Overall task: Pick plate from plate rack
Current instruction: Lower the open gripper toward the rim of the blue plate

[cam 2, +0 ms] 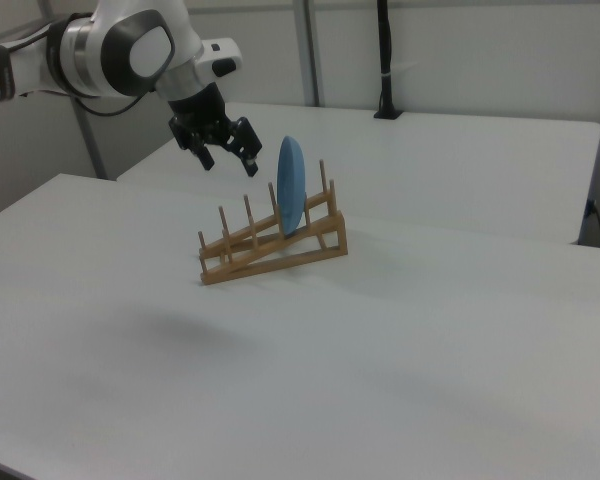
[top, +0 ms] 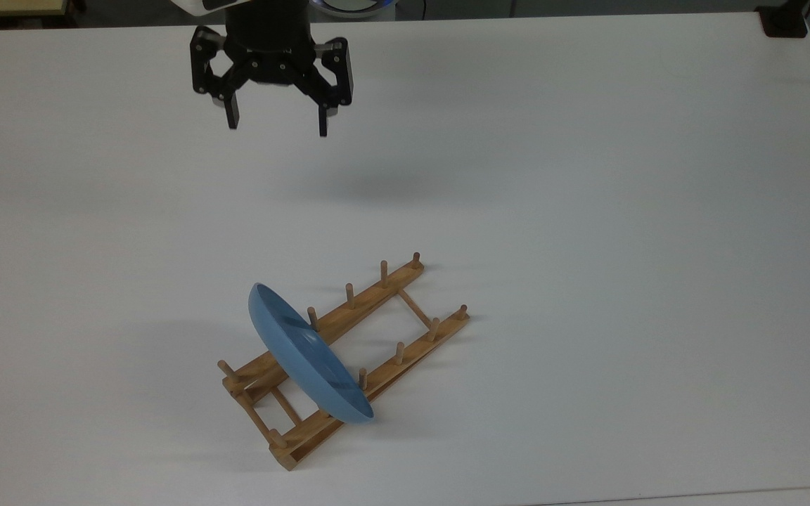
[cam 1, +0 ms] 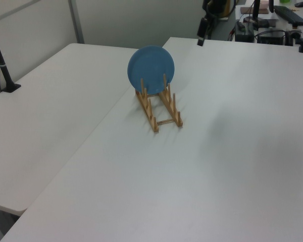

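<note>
The gripper [top: 276,125] hangs in the air above the white table [top: 588,211], near the top view's 11 o'clock edge. Its two black fingers [top: 232,116] point downward with a wide gap between them, and nothing sits in that gap. In the right view the gripper [cam 2: 228,160] hovers at about 10 o'clock from the plate, higher than the rack and apart from it. In the left view the gripper [cam 1: 201,38] sits near the 1 o'clock part of the scene, beyond the rack.

The plate rack [top: 377,330] lies on the table below the centre of the top view, around 6 o'clock, its two rails running diagonally from about 7 o'clock toward 1 o'clock. Upright pegs line both rails.

The plate [top: 306,355] stands on edge in the rack, across both rails, toward the rack's 7 o'clock end. It leans slightly, and its hollow face turns toward the rack's longer, unfilled stretch. In the left view the plate [cam 1: 151,68] shows its round blue face behind two pegs, with the plate rack [cam 1: 159,108] extending toward the camera. In the right view the plate [cam 2: 293,187] appears edge-on, near the raised end of the plate rack [cam 2: 270,250].

The gripper and the plate are well apart.
</note>
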